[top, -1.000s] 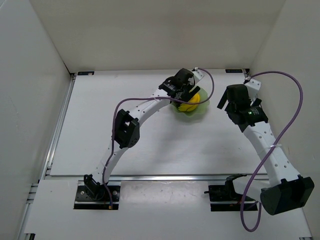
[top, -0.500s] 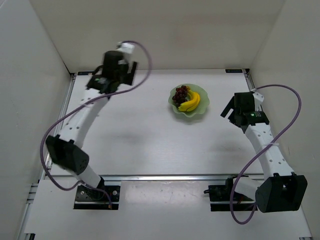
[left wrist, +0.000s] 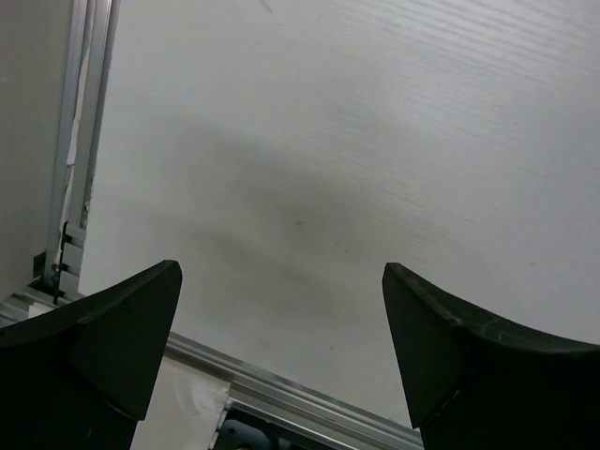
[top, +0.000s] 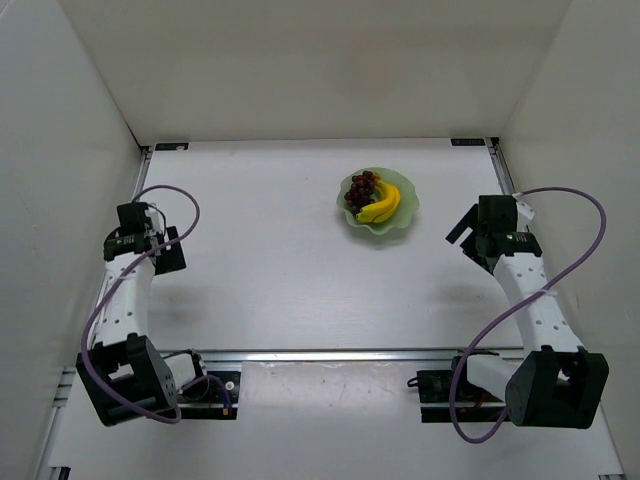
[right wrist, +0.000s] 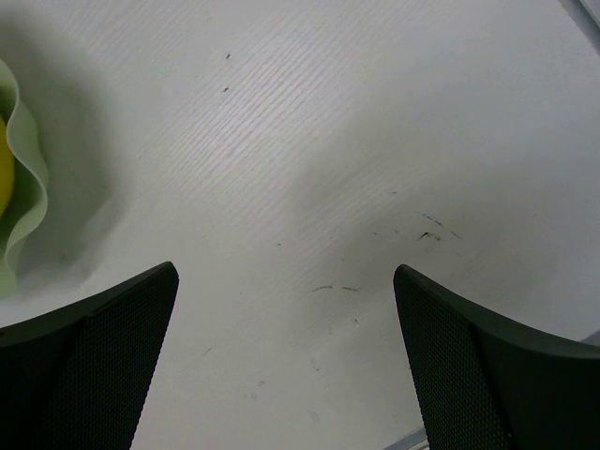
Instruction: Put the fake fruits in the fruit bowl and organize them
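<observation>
The pale green scalloped fruit bowl (top: 407, 212) sits at the back middle of the table. In it lie the yellow bananas (top: 381, 207) and, to their left, the dark red grapes (top: 362, 187). My left gripper (top: 163, 250) is open and empty at the far left of the table, far from the bowl. In the left wrist view (left wrist: 281, 356) it hangs over bare table. My right gripper (top: 463, 238) is open and empty, a little to the right of the bowl. The right wrist view (right wrist: 286, 356) shows the bowl's rim (right wrist: 26, 202) and a sliver of banana (right wrist: 4, 173) at its left edge.
An aluminium rail (top: 330, 353) runs along the near edge of the table and shows in the left wrist view (left wrist: 291, 396). Another rail (top: 122, 235) runs down the left side. White walls close in the table on three sides. Purple cables loop off both arms.
My left arm left the bowl, swung out to the back left, then folded back to the left side of the table. My right arm drew back slightly. The fruits stay in the bowl.
</observation>
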Action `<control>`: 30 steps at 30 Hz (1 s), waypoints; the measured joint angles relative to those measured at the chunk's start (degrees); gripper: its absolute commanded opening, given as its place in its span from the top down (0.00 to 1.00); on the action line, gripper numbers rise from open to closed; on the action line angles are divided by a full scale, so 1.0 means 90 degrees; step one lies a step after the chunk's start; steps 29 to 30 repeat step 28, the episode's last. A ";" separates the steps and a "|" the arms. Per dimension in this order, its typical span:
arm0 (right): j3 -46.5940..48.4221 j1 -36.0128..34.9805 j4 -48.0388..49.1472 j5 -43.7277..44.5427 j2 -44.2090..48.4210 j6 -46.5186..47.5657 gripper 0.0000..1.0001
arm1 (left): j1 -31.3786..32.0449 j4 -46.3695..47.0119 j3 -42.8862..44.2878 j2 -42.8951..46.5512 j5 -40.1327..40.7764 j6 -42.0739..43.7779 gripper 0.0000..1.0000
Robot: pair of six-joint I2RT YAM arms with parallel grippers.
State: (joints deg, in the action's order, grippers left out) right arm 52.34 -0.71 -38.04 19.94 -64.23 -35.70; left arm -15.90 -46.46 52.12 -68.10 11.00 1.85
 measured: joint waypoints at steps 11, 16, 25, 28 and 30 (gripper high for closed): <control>-0.0090 0.0000 0.0141 -0.0163 -0.0104 -0.0044 0.00 | -0.0090 0.0114 0.0311 -0.0129 -0.0498 -0.0163 0.00; -0.0338 0.0000 0.0170 -0.0163 -0.0061 -0.0046 0.00 | -0.0092 0.0085 0.0338 -0.0199 -0.0556 -0.0197 0.00; -0.0379 0.0000 0.0238 -0.0163 -0.0053 -0.0046 0.00 | -0.0121 0.0063 0.0347 -0.0199 -0.0610 -0.0209 0.00; -0.0384 0.0000 0.0240 -0.0165 -0.0053 -0.0049 0.00 | -0.0138 0.0063 0.0347 -0.0199 -0.0653 -0.0206 0.00; -0.0384 0.0000 0.0240 -0.0165 -0.0053 -0.0049 0.00 | -0.0138 0.0063 0.0347 -0.0199 -0.0653 -0.0206 0.00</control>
